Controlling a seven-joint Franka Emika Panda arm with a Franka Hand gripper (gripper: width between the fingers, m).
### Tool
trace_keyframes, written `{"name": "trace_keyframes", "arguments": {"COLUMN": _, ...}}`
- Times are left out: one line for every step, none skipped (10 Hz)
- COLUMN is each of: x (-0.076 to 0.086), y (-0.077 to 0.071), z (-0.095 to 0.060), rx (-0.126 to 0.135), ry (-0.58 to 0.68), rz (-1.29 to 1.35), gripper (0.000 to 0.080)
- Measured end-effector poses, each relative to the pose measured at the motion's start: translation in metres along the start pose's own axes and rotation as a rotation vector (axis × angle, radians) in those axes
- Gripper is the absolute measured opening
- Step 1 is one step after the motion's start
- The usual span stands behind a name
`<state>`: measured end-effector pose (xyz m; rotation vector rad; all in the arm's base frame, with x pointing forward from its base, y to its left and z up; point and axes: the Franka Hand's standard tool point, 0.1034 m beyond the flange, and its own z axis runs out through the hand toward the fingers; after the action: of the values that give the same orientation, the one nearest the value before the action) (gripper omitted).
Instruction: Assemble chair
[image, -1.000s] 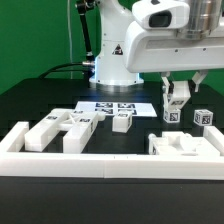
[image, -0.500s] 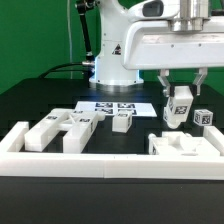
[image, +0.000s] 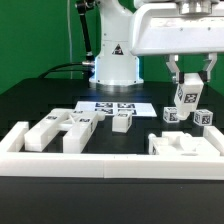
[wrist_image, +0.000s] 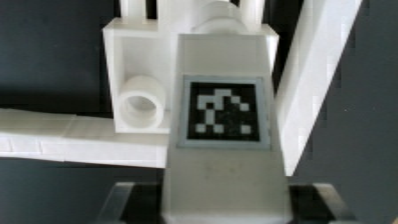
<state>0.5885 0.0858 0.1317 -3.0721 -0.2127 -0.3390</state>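
At the exterior view's right, above the table (image: 40, 98): a white tagged chair leg (image: 187, 99) hangs upright, clear of the surface, with the gripper (image: 189, 88) clamped on it. Two small tagged pieces (image: 205, 117) sit just below, and a bigger white block (image: 185, 147) in front. Other loose parts (image: 55, 130) lie well apart, leftward. The step looks like carrying the leg to its seat. The next move likely calls for squaring it over a hole (wrist_image: 139, 100) before lowering.

Marker board (image: 113, 106) flat on black table (image: 30, 100), low white border rail (image: 110, 163) in front, green backdrop (image: 35, 35) behind.
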Motion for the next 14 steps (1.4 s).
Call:
{"name": "trace_keyframes", "arguments": {"x": 0.0, "y": 0.0, "z": 0.0, "rx": 0.0, "ry": 0.0, "rz": 0.0, "gripper": 0.0291}}
{"name": "trace_keyframes", "arguments": {"x": 0.001, "y": -0.001, "z": 0.0, "rx": 0.0, "ry": 0.001, "rz": -0.002, "gripper": 0.0291}}
{"name": "trace_keyframes", "arguments": {"x": 0.006, "y": -0.004, "z": -0.001, "rx": 0.003, "ry": 0.001, "rz": -0.009, "gripper": 0.0291}}
{"name": "trace_keyframes", "arguments": {"x": 0.015, "y": -0.007, "z": -0.005, "rx": 0.006, "ry": 0.002, "rz": -0.013, "gripper": 0.0291}}
{"name": "trace_keyframes", "arguments": {"x": 0.025, "y": -0.009, "z": -0.006, "rx": 0.008, "ry": 0.016, "rz": -0.014, "gripper": 0.0291}}
{"name": "trace_keyframes", "arguments": {"x": 0.03, "y": -0.014, "z": -0.007, "rx": 0.01, "ry": 0.033, "rz": -0.016, "gripper": 0.0291}}
{"name": "trace_keyframes", "arguments": {"x": 0.029, "y": -0.013, "z": -0.006, "rx": 0.01, "ry": 0.031, "rz": -0.02, "gripper": 0.0291}}
{"name": "trace_keyframes", "arguments": {"x": 0.033, "y": -0.013, "z": -0.007, "rx": 0.009, "ry": 0.07, "rz": -0.02, "gripper": 0.0291}}
{"name": "trace_keyframes", "arguments": {"x": 0.037, "y": -0.012, "z": -0.008, "rx": 0.004, "ry": 0.176, "rz": -0.023, "gripper": 0.0291}}
{"name": "trace_keyframes", "arguments": {"x": 0.031, "y": -0.011, "z": -0.005, "rx": 0.0, "ry": 0.246, "rz": -0.024, "gripper": 0.0291}}
{"name": "trace_keyframes", "arguments": {"x": 0.03, "y": -0.013, "z": -0.001, "rx": 0.001, "ry": 0.265, "rz": -0.028, "gripper": 0.0291}}
{"name": "trace_keyframes", "arguments": {"x": 0.033, "y": -0.013, "z": 0.004, "rx": 0.002, "ry": 0.262, "rz": -0.028, "gripper": 0.0291}}
{"name": "trace_keyframes", "arguments": {"x": 0.036, "y": -0.012, "z": 0.007, "rx": 0.0, "ry": 0.265, "rz": -0.04, "gripper": 0.0291}}
{"name": "trace_keyframes", "arguments": {"x": 0.036, "y": -0.014, "z": 0.013, "rx": 0.001, "ry": 0.26, "rz": -0.045, "gripper": 0.0291}}
